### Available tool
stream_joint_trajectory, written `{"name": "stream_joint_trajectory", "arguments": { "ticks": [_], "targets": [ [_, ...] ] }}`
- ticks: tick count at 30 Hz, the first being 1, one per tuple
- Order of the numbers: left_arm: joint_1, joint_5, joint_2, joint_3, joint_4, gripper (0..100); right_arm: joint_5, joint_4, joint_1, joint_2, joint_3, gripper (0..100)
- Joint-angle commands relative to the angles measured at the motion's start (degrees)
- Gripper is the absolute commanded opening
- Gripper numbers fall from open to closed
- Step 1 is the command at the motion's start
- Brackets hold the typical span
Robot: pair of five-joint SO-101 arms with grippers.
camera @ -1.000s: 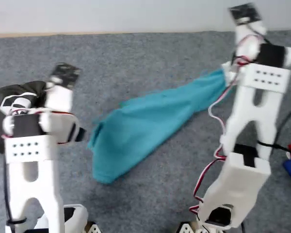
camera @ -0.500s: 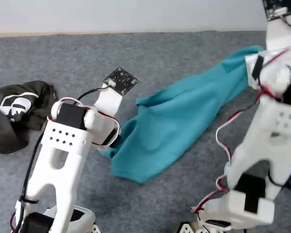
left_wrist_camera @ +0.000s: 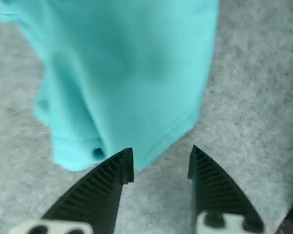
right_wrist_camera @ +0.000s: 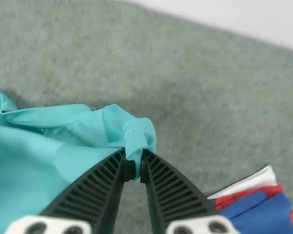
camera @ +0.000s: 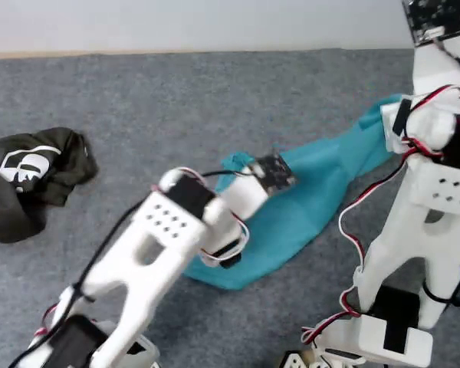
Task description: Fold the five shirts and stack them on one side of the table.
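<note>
While L tool [left_wrist_camera: 160, 156] agape by teal shirt [left_wrist_camera: 127, 73], R tool [right_wrist_camera: 135, 160] pinching it

The teal shirt [left_wrist_camera: 127, 73] just ahead of the left gripper [left_wrist_camera: 161, 161] is soft matt cloth, smooth, with a stitched hem. That one and the right gripper [right_wrist_camera: 135, 168] are matt black plastic with ribbed inner faces. The table cover [right_wrist_camera: 210, 87] under both looks like fuzzy grey felt. The arm shells [camera: 153, 245] are smooth white plastic.
</note>
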Motion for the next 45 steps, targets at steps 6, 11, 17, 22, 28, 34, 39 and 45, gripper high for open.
{"name": "stream_joint_trajectory", "arguments": {
  "ticks": [6,11,17,22,28,34,39,45],
  "targets": [
    [6.2,-1.6,9.8,-2.2,-0.6,23,0.2,2.1,1.6,-2.2,2.1,1.1],
    [7.6,-3.2,14.0,-2.1,-2.0,24,0.4,2.2,3.6,-2.2,3.2,1.1],
    [7.1,-4.8,21.7,-0.2,-7.5,24,0.5,2.2,3.6,-2.2,3.2,1.1],
    [7.1,-4.7,25.8,-0.6,-11.9,23,0.5,2.2,3.6,-2.2,3.2,1.1],
    [3.3,-3.1,28.8,-0.7,-16.8,17,0.5,2.2,3.6,-2.3,3.2,1.1],
    [-3.2,-2.9,29.0,-4.4,-13.4,0,0.5,2.2,3.6,-2.5,3.2,1.1],
    [-7.8,-3.0,26.0,-10.5,-5.1,0,0.3,2.2,3.6,-2.3,3.2,1.1],
    [-11.9,-3.0,8.1,-13.3,-0.9,0,0.5,2.2,3.6,-6.7,2.3,1.1]
  ]
}}
